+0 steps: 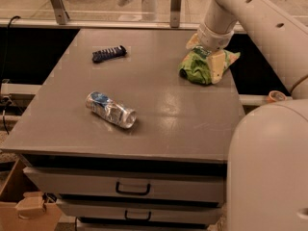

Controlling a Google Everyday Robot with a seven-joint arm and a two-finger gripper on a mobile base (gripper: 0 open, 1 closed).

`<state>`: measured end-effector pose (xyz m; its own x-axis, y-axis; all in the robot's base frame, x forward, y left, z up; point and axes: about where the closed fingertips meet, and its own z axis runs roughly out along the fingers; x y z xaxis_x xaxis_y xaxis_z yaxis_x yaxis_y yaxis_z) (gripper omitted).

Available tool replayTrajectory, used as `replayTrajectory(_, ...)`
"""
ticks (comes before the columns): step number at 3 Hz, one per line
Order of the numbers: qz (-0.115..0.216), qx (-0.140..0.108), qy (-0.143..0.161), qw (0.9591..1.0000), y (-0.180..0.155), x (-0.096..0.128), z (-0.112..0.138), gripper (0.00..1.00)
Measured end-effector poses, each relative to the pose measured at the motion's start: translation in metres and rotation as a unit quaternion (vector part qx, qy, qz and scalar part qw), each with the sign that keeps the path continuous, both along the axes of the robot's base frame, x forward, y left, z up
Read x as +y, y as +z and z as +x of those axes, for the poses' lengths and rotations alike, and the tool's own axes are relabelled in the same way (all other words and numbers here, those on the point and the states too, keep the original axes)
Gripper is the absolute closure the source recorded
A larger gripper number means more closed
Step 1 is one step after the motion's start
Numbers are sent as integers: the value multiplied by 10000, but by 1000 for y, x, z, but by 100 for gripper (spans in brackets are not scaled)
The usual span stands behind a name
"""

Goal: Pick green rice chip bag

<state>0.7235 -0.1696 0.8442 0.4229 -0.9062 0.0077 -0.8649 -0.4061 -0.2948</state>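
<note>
The green rice chip bag (199, 69) lies crumpled on the grey table (159, 109), near its far right edge. My gripper (208, 57) comes down on it from above at the end of the white arm (240, 8). One cream finger (220, 65) presses the bag's right side and the other (193, 41) is at its back left. The bag is bunched up between them and still rests on the table.
A crushed silver-and-blue can (110, 109) lies on its side left of the table's centre. A small dark ribbed object (109, 54) lies at the back left. Drawers (130, 189) are below the front edge, and a cardboard box (24, 208) stands on the floor at left. My white body (269, 167) fills the lower right.
</note>
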Motion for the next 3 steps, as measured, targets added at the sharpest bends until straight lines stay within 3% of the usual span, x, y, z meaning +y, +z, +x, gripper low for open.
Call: replayTrajectory(3, -145, 90, 67, 9998, -3, -3, -8, 88)
